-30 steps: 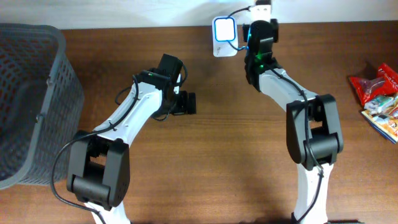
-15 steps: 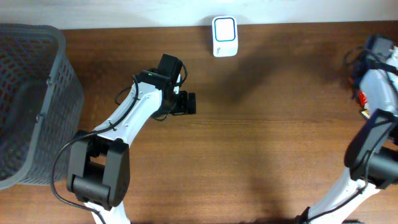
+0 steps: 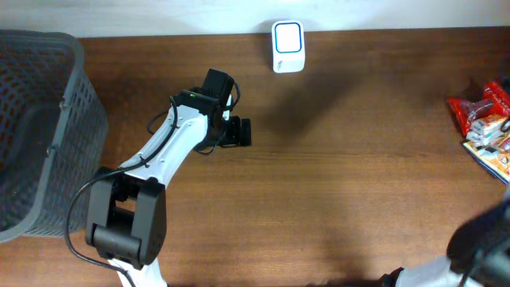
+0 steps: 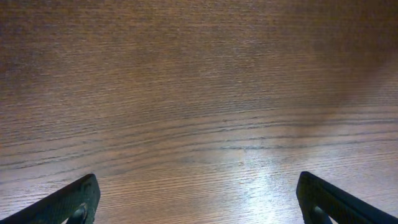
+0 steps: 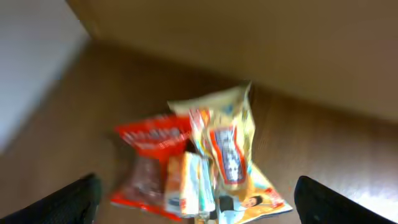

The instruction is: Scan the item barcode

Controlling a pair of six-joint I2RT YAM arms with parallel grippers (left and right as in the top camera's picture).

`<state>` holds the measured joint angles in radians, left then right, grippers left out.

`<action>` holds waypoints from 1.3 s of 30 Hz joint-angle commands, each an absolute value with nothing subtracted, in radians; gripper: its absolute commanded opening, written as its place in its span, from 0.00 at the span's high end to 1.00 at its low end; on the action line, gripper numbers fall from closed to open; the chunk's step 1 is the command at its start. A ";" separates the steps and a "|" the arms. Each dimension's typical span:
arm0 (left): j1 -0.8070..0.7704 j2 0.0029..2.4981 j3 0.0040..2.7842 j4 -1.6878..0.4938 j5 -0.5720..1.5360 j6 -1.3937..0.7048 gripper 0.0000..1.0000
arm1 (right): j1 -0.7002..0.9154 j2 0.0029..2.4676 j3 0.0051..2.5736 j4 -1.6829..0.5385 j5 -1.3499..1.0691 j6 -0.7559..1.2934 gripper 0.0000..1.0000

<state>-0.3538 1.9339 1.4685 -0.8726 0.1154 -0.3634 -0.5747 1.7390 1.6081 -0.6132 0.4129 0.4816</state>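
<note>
Where the overhead view takes in the whole workspace, one wooden table (image 3: 343,191) carries everything. One grey mesh basket (image 3: 36,119) stands at its left edge.

Two arms are present. The left arm (image 3: 171,151) reaches toward the middle of the table. Of the right arm (image 3: 488,243), only a blurred dark part shows at the lower right corner.

The left gripper (image 4: 199,202) has its two fingers spread wide over bare wood, with nothing between them. The right gripper (image 5: 196,202) likewise has both fingers set wide apart. It hangs above the packets and holds nothing.

One pile of snack packets (image 5: 199,162) lies at the right edge of the table, well apart from the scanner. It contains one red packet, one yellow packet and at least two more beneath; blur prevents an exact count.

One white scanner (image 3: 288,46) sits at the far edge of the table, between the two arms.
</note>
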 commanded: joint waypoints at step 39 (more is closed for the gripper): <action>-0.348 1.930 1.484 -0.872 0.109 -0.366 0.01 | -0.354 1.178 1.089 -1.428 -0.169 0.361 0.02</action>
